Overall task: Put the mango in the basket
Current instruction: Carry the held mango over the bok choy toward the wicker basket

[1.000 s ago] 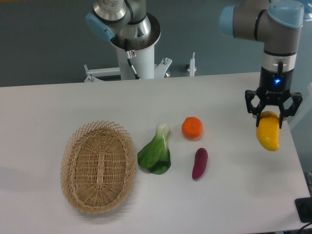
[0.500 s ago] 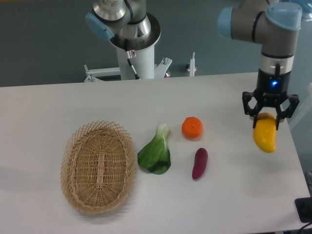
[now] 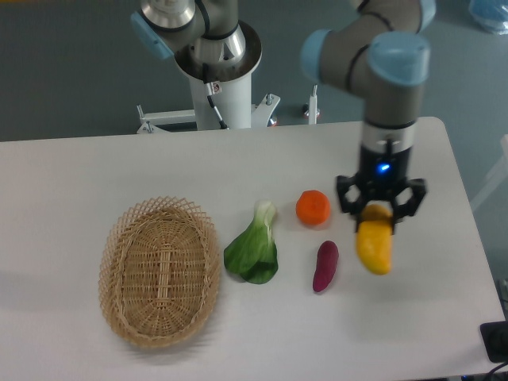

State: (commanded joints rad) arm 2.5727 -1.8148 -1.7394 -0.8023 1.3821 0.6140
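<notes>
Mango [image 3: 374,248] is travelling left with my gripper [image 3: 379,211], jaws clamped on its top, now hanging above the table just right of the purple sweet potato [image 3: 325,266], so I am closing on the basket [image 3: 160,271] at far left.

Orange [image 3: 313,207], leafy green [image 3: 253,250], probable purple sweet potato [image 3: 325,266].

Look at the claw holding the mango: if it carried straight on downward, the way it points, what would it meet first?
Probably bare table. The claw points down, and the mango hanging from it would touch first, right of the purple sweet potato; depth is uncertain.
</notes>
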